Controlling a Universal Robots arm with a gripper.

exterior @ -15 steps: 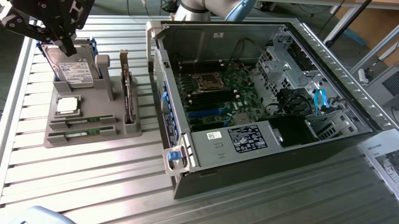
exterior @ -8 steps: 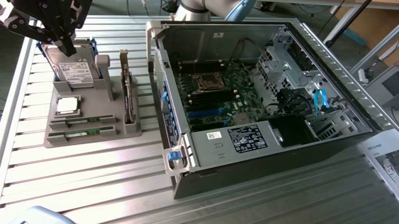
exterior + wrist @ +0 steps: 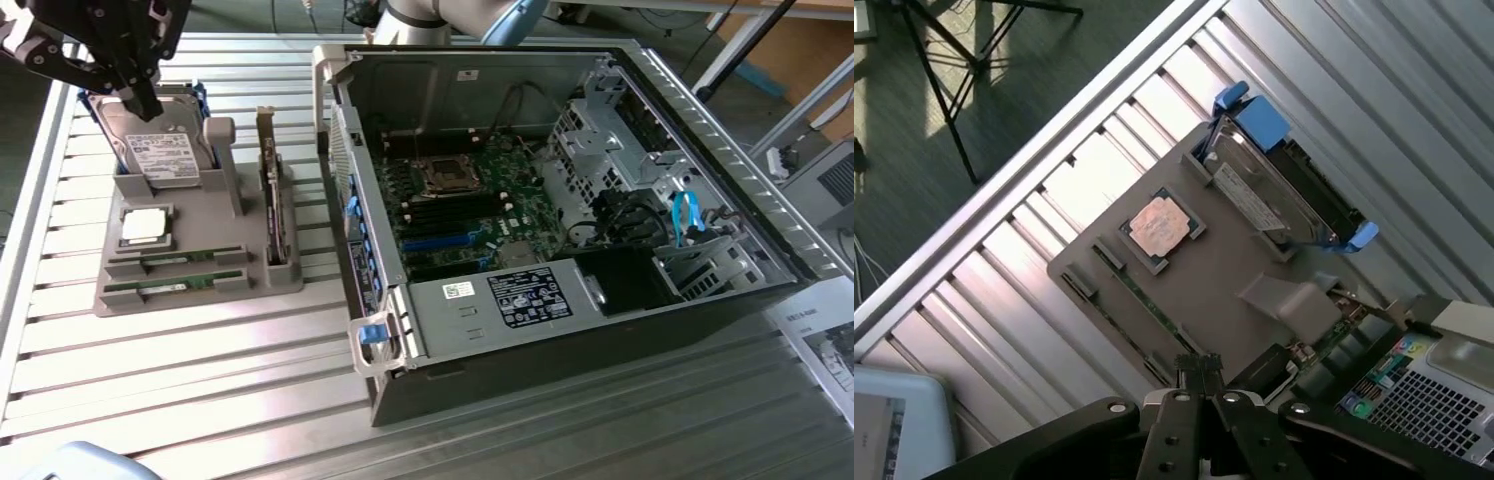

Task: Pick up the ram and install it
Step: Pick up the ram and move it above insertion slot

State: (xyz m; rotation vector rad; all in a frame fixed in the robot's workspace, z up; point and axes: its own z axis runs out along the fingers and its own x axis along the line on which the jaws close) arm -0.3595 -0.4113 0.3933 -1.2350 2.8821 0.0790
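Hard drive (image 3: pixel 167 155) top behind gripper (image 3: pixel 142 104), ram (image 3: pixel 174 287) details too small

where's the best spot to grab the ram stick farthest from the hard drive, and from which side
Take the ram stick by its long top edge, near the middle, pinching across its thin faces from straight above. It seems to sit on edge in a slot of the grey holder, so that edge and the middle of its faces are free; the holder's posts cover only the ends.

The gripper (image 3: pixel 139 102) hangs at the far left of the exterior view and points down, with its two fingers (image 3: pixel 1187 376) pressed together. The arm (image 3: pixel 430 14) stands at the far side.
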